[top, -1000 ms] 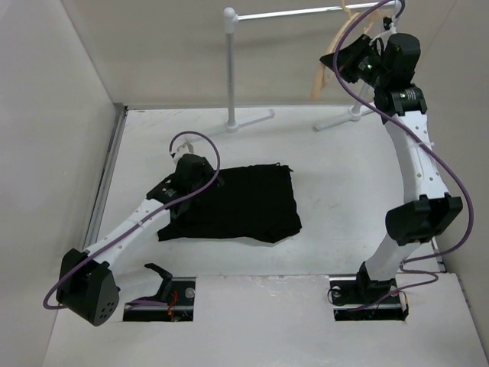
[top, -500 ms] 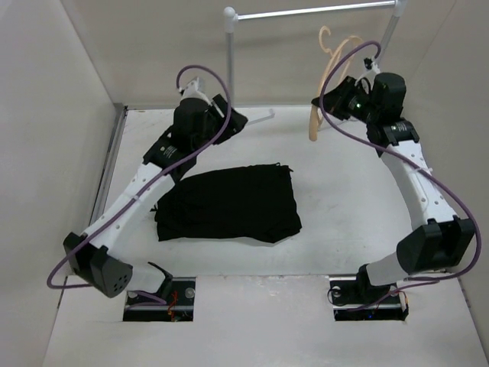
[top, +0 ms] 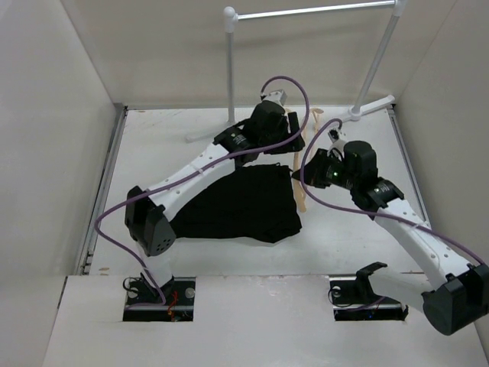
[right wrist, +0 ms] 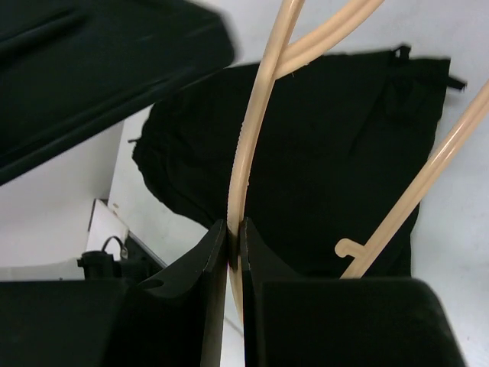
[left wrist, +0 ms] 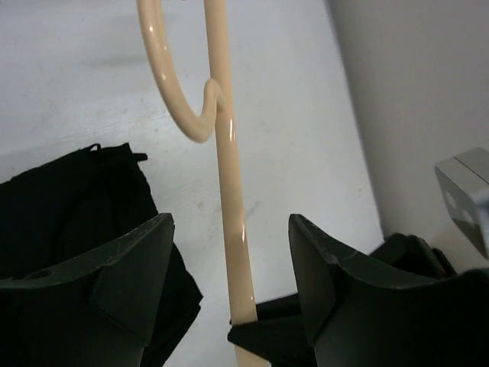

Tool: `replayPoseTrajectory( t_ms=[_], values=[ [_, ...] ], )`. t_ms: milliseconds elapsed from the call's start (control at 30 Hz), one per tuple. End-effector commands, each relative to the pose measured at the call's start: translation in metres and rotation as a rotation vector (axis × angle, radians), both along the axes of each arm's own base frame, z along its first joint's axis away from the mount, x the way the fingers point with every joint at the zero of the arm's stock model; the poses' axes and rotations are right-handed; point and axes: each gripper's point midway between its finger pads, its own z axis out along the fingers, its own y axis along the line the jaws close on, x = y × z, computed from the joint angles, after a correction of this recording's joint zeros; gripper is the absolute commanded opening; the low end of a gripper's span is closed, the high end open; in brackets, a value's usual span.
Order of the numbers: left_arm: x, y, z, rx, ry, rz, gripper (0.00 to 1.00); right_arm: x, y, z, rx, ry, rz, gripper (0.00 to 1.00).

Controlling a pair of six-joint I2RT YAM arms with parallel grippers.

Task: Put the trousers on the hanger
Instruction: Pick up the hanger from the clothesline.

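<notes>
The black trousers lie folded on the table, also seen in the left wrist view and the right wrist view. The tan hanger stands along their right edge. My right gripper is shut on one thin bar of the hanger. My left gripper is open, its jaws on either side of the hanger's straight bar without touching it. The hanger's hook curls beyond the left fingers.
A silver rail on a white-footed post stands at the back of the table, with another white foot at the back right. Walls close in left, right and behind. The left arm stretches over the trousers' upper left.
The right arm has brought the hanger down from the rail to the trousers' right edge. The left arm has swung from the trousers to the hanger, its jaws widening.
</notes>
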Motion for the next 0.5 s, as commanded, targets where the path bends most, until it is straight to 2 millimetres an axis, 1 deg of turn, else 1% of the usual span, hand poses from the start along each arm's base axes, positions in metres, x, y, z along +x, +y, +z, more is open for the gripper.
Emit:
replayPoseTrajectory(
  t_ms=[0, 133, 233, 333, 367, 433, 467],
  values=[
    [-0.003, -0.003, -0.001, 0.038, -0.025, -0.010, 0.59, -0.005, 0.004, 0.015, 0.032, -0.087, -0.020, 0.09],
    [-0.001, -0.008, -0.026, 0.089, -0.010, 0.005, 0.57, -0.018, 0.003, 0.008, 0.042, -0.072, -0.020, 0.09],
    [-0.001, -0.014, -0.041, 0.108, 0.005, 0.001, 0.50, -0.027, 0.003, 0.003, 0.041, -0.061, -0.014, 0.09],
    [0.002, -0.019, -0.049, 0.105, 0.001, 0.013, 0.38, -0.034, 0.000, -0.003, 0.041, -0.044, -0.016, 0.09],
    [0.002, -0.021, -0.050, 0.099, -0.001, 0.013, 0.36, -0.038, -0.001, -0.006, 0.043, -0.036, -0.016, 0.09],
    [0.002, -0.026, -0.054, 0.075, 0.018, 0.011, 0.35, -0.042, -0.002, -0.008, 0.052, -0.032, -0.015, 0.09],
    [0.000, -0.029, -0.057, 0.059, 0.032, 0.001, 0.37, -0.044, -0.003, -0.009, 0.054, -0.028, -0.014, 0.09]
  ],
)
